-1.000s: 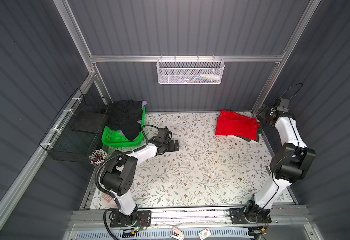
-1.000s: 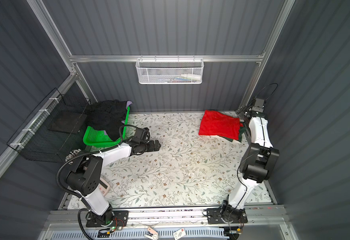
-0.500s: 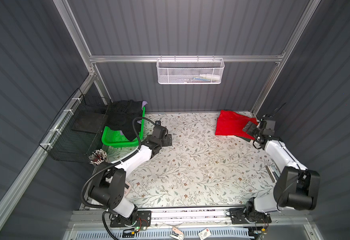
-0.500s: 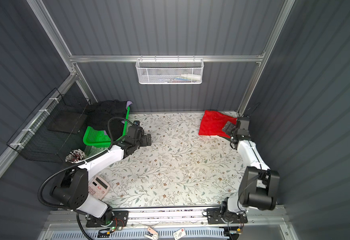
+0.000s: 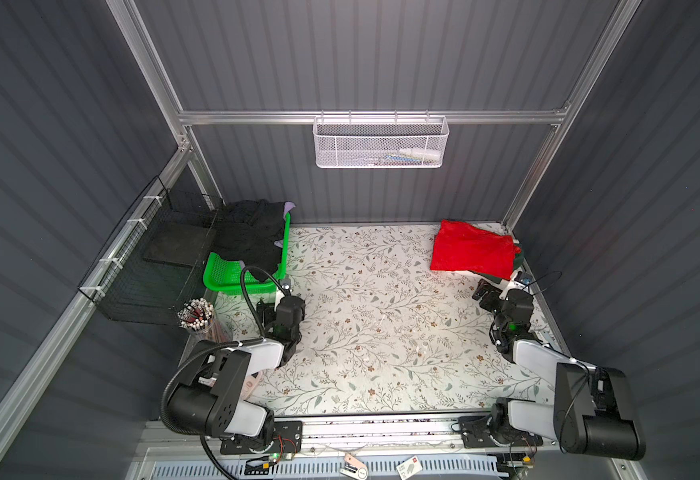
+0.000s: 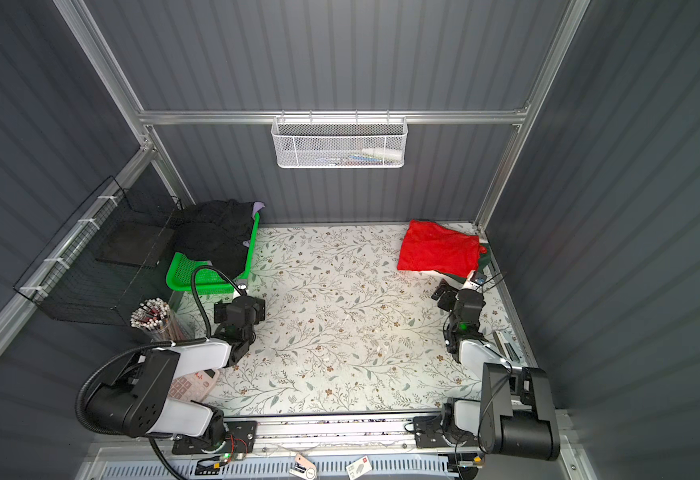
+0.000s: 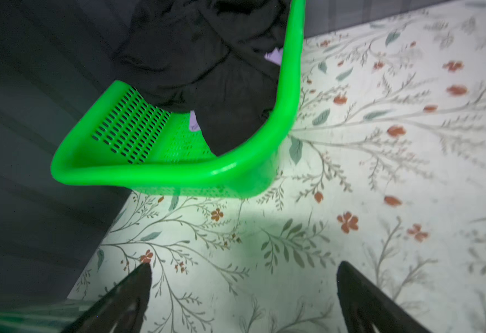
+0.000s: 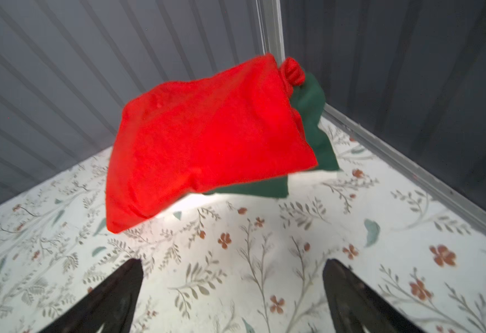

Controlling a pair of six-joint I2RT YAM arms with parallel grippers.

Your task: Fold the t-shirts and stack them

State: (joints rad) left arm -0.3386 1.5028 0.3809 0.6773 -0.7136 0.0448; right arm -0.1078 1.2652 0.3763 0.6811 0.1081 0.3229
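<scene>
T-shirts [image 8: 201, 144] untouched; left tool [image 7: 244, 265] wide, empty; right tool [image 8: 233, 261] wide, empty.

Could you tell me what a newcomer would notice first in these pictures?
The bright red shirt stands out, folded atop a dark green shirt in the far right corner of the table. Next, the green basket at far left, heaped with black shirts. The left gripper and right gripper are open, empty.

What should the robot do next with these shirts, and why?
Probably the left pincer should reach into the green basket for the crumpled black shirt: it and the right pincer are open and empty, and the red shirt already lies folded on the dark green shirt.
</scene>
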